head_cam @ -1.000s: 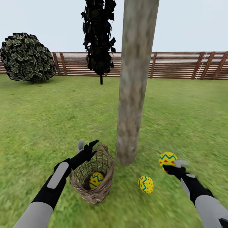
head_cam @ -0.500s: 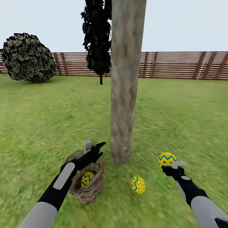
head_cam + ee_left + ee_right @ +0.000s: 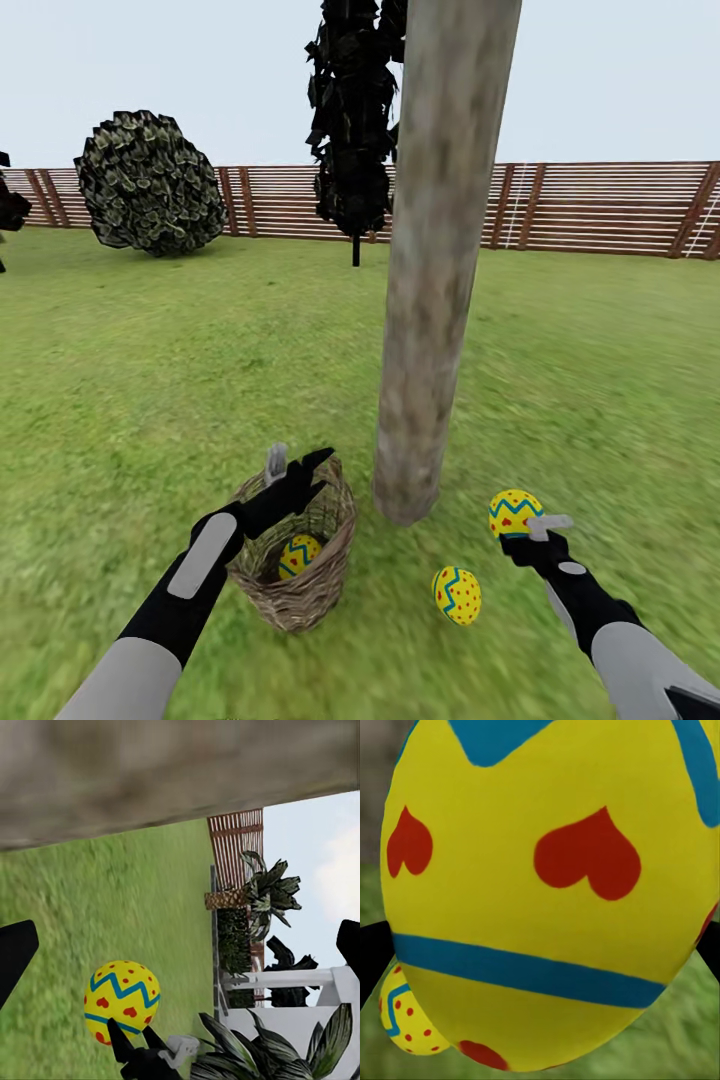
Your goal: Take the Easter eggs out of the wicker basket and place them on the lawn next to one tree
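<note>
eggs look hard, smooth, apt to slip; right gripper [image 3: 532,528] clamps one egg [image 3: 514,512] across its middle; left gripper [image 3: 297,466] gapes empty above the basket [image 3: 300,590].

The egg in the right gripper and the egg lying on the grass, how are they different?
The egg in the right gripper carries red hearts, while the egg on the lawn has small red dots. The held egg sits between the right gripper fingers, above the grass; the other rests free on the lawn, nearer the wicker basket. Both are yellow with blue zigzag bands and lie close to the tree.
</note>
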